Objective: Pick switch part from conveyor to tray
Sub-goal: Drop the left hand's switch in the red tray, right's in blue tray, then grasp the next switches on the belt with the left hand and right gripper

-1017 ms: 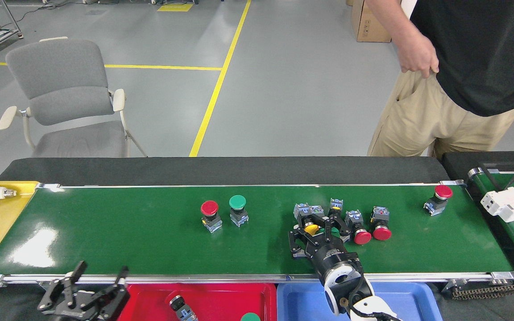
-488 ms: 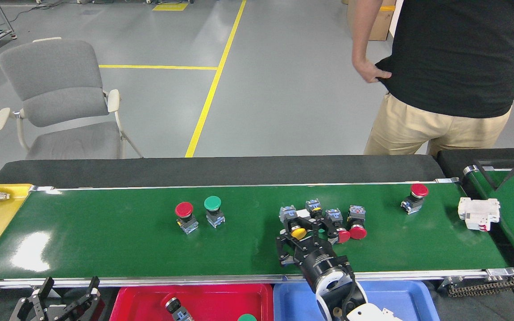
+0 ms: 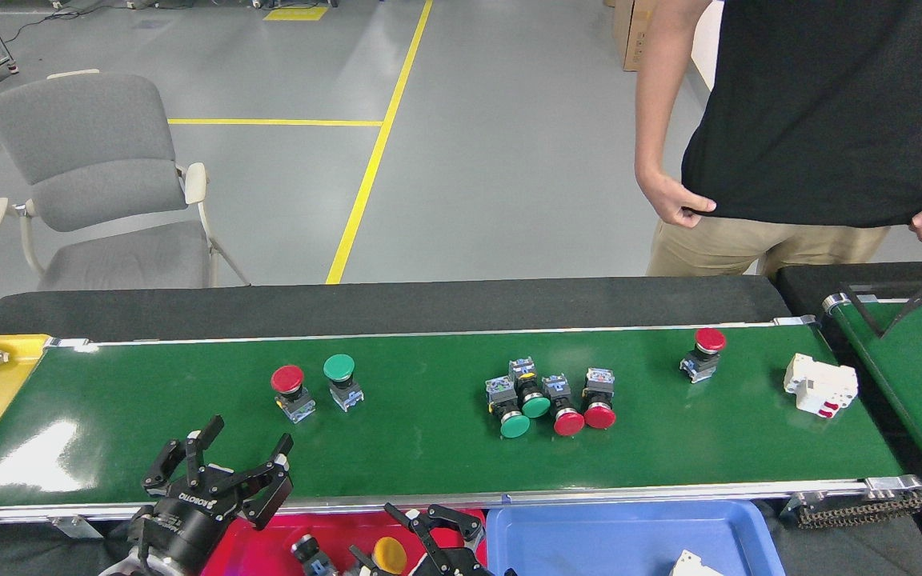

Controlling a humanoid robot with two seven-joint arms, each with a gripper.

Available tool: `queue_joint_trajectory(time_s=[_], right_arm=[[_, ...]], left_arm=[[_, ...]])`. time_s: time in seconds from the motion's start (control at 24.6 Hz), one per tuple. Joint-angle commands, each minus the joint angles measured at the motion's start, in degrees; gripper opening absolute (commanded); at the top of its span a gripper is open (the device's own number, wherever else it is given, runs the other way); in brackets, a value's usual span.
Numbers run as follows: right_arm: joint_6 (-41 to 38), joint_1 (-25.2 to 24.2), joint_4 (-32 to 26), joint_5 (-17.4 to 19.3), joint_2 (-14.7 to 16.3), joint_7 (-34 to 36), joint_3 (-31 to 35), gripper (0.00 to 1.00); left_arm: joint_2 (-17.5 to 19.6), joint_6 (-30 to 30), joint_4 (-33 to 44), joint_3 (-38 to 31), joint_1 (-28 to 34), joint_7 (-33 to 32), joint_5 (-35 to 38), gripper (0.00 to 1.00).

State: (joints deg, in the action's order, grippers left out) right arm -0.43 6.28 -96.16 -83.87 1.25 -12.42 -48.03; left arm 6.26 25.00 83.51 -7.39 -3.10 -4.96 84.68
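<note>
Behind conveyor (image 3: 429, 448): grey floor (image 3: 509, 160); chair (image 3: 97, 176); person (image 3: 797, 136).

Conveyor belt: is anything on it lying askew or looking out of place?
Four push-button switches lie tipped on their sides in a cluster mid-conveyor, while three others stand upright. A white breaker-like part sits tilted at the right end.

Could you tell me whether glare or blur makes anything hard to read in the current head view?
Head view: a bright patch of overhead-light glare sits on the left end of the long glossy dark-green conveyor belt; the clustered push-button switch parts are sharp, casting only soft short shadows; the black right gripper is cropped by the bottom edge over the red plastic tray, so its state is unreadable.
</note>
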Motion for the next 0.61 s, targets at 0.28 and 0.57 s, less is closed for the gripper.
queue_joint_trajectory(time_s=[0.28,0.57], right_arm=[[0.8,-14.5,-2.5,0.8,0.9,21.6,34.2,1.00],[1.0,-17.0,-0.4,3.6,-0.9,21.0,42.8,1.00]], left_arm=[[1.8,-1.1,-5.6,-0.6,-3.1,-0.2,0.1,1.00],[2.2,-4.4,-13.4,-0.5,-8.9,-0.2,0.1,1.00]])
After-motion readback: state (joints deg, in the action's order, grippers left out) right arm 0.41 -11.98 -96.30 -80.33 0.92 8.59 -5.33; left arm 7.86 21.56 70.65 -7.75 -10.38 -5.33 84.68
